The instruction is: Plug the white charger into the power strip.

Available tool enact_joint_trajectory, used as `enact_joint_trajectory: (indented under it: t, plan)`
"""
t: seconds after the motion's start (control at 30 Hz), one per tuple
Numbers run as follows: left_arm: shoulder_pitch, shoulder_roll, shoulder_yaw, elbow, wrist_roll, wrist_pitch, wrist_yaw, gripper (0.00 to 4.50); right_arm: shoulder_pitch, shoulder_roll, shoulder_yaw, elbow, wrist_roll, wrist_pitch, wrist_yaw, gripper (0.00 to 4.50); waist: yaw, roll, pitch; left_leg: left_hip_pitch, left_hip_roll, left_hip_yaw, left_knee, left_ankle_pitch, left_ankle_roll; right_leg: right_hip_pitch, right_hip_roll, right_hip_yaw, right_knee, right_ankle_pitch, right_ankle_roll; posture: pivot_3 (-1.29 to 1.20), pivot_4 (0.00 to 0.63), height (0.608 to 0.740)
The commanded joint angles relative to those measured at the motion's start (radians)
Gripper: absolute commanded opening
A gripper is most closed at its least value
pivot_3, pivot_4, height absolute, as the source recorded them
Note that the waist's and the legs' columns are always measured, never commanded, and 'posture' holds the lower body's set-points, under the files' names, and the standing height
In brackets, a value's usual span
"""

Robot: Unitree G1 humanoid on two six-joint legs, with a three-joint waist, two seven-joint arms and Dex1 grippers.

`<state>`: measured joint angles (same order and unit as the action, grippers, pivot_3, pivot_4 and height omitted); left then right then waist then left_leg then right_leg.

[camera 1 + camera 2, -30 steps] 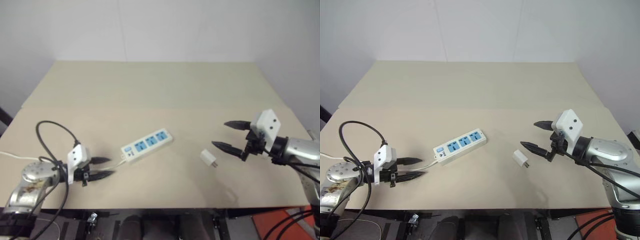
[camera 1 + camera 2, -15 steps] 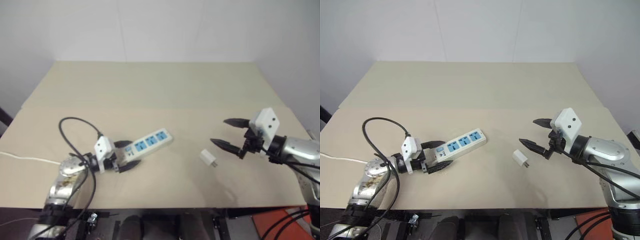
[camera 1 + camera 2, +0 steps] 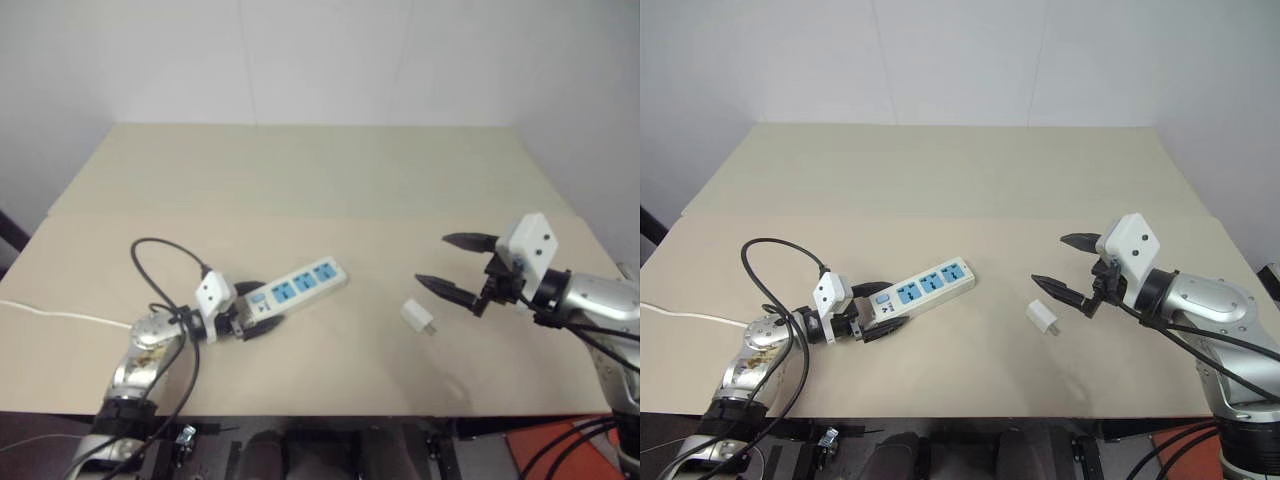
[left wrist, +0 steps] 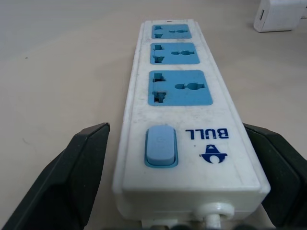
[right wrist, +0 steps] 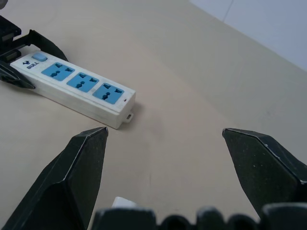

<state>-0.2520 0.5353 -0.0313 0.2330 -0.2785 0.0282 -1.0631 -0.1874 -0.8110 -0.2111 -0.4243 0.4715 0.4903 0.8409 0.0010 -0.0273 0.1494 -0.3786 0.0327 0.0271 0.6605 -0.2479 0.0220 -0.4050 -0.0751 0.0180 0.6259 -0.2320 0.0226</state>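
**Plastic, matt board and bare metal**

Between my left fingers lies the strip: smooth white plastic with a slight sheen, faintly scuffed, its blue socket faces and switch matt. My fingers look like dull black plastic, lightly textured. The table under both jaws is a matt beige surface, smooth and even. Just below my right gripper the charger is glossy white plastic. My forearms are brushed, shiny metal.

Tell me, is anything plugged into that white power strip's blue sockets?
No. All three blue sockets on the power strip are empty. The white charger lies apart on the table. What is under the strip is hidden.
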Motion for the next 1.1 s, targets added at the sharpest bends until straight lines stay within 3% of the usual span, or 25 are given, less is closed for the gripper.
enact_joint_trajectory:
  t: [0.03, 0.2, 0.43, 0.63, 0.73, 0.9, 1.1]
  plan:
    - [-0.005, 0.012, -0.066, 0.049, 0.034, 0.048, -0.054, 4.49, -0.03, -0.002, -0.015, -0.034, 0.018, 0.002, -0.011, 4.5, -0.001, 0.001, -0.001, 0.0, 0.0, 0.0, 0.0, 0.0, 0.0, 0.0, 0.0, 0.0, 0.0, 0.0, 0.0, 0.0, 0.15, 0.74]
    - [-0.051, -0.001, -0.09, 0.104, 0.053, 0.029, -0.067, 3.32, -0.036, -0.015, -0.03, -0.047, 0.027, 0.008, -0.013, 4.5, 0.005, 0.008, -0.005, 0.001, -0.001, 0.0, 0.0, 0.0, 0.0, 0.001, -0.001, 0.0, 0.0, 0.0, 0.0, 0.0, 0.15, 0.74]
    - [-0.125, -0.046, -0.107, 0.149, 0.073, -0.08, -0.092, 3.32, -0.044, -0.039, -0.046, -0.048, 0.034, 0.01, -0.009, 4.5, 0.017, 0.01, -0.006, 0.002, -0.002, 0.0, 0.0, 0.0, 0.0, 0.003, -0.001, 0.0, -0.001, -0.001, 0.001, 0.0, 0.15, 0.74]
    - [-0.178, -0.051, -0.144, 0.087, 0.039, -0.108, -0.239, 3.32, -0.074, -0.098, -0.024, 0.011, 0.041, 0.009, 0.067, 4.5, 0.011, 0.01, -0.006, -0.004, -0.002, 0.0, 0.001, 0.0, 0.0, -0.001, -0.001, 0.0, -0.002, 0.0, 0.001, 0.0, 0.15, 0.74]
    - [-0.199, -0.037, -0.164, 0.1, 0.045, -0.137, -0.313, 3.32, -0.143, -0.136, 0.02, 0.054, 0.072, 0.138, 0.078, 4.5, 0.008, 0.009, -0.006, -0.005, -0.001, 0.0, 0.001, 0.0, 0.0, -0.002, -0.001, 0.0, -0.003, 0.0, 0.001, 0.0, 0.15, 0.74]
    - [-0.218, -0.027, -0.167, 0.163, 0.068, -0.18, -0.351, 3.32, -0.466, -0.122, 0.147, 0.185, 0.093, 0.593, -0.073, 4.5, -0.009, 0.009, -0.005, -0.004, -0.001, 0.0, 0.001, 0.0, 0.0, -0.003, 0.0, 0.001, -0.001, 0.001, 0.0, 0.0, 0.15, 0.74]
    - [-0.194, -0.028, -0.167, 0.166, 0.073, -0.195, -0.345, 3.32, -0.701, -0.158, 0.343, 0.268, 0.066, 0.903, -0.089, 4.5, -0.009, 0.009, -0.005, -0.013, -0.001, -0.001, 0.001, 0.0, 0.001, -0.013, -0.001, 0.0, 0.0, 0.001, 0.0, 0.0, 0.15, 0.74]
